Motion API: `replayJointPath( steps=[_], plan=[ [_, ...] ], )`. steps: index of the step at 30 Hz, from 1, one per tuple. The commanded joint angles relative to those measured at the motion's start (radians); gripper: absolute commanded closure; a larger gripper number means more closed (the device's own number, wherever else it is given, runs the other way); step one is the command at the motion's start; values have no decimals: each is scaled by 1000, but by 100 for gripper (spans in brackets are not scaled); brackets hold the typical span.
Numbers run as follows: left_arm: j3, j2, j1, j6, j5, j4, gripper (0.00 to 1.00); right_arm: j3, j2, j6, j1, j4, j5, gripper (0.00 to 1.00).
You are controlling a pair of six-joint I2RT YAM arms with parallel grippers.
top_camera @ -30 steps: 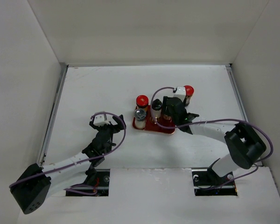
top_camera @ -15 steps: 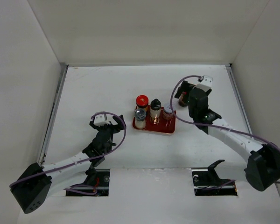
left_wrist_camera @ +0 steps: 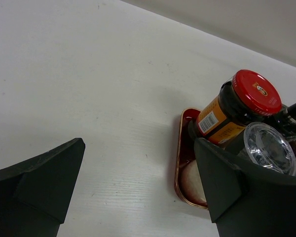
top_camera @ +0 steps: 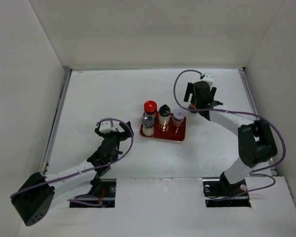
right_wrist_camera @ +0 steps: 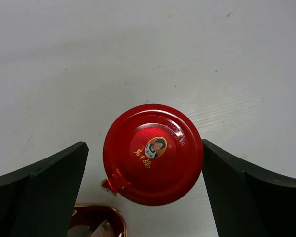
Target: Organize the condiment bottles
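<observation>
right gripper point(right_wrist_camera: 144, 148) spread wide, straddling lone red-capped jar point(right_wrist_camera: 153, 154) on table point(top_camera: 98, 98) just beside red tray point(top_camera: 161, 135), tray holds second red-capped jar point(top_camera: 150, 106), black-capped jar point(top_camera: 164, 109), two silver-capped jars point(top_camera: 148, 120), left gripper point(left_wrist_camera: 138, 163) released, empty, left of tray

I get bright, even light from overhead in all three views. The white table point(top_camera: 113, 94) reads almost washed out from the top camera, with only faint, soft shadows under the arms. On the right wrist view the red cap point(right_wrist_camera: 153, 154) is sharp, its print legible, with a mild sheen. On the left wrist view the silver-grey cap point(left_wrist_camera: 269, 147) catches glare, a soft shadow lies beside the tray point(left_wrist_camera: 180, 163), and the left gripper's fingers point(left_wrist_camera: 39, 182) come out dark, with little detail.
</observation>
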Motion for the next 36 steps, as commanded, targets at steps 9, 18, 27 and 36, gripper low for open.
replayJointPath(
  steps=[9,18,27,36],
  plan=[
    [5,-9,-5,-6,17,53,4,-31,-22,18,-14,85,63,40],
    [11,-11,5,-7,-12,44,0,-195,-517,-37,172,42,177,44],
    [20,-80,11,-12,-95,-5,0,-227,-587,7,510,28,200,44],
    [5,-44,10,-33,-61,27,0,-253,-371,18,570,294,168,43]
  ],
)
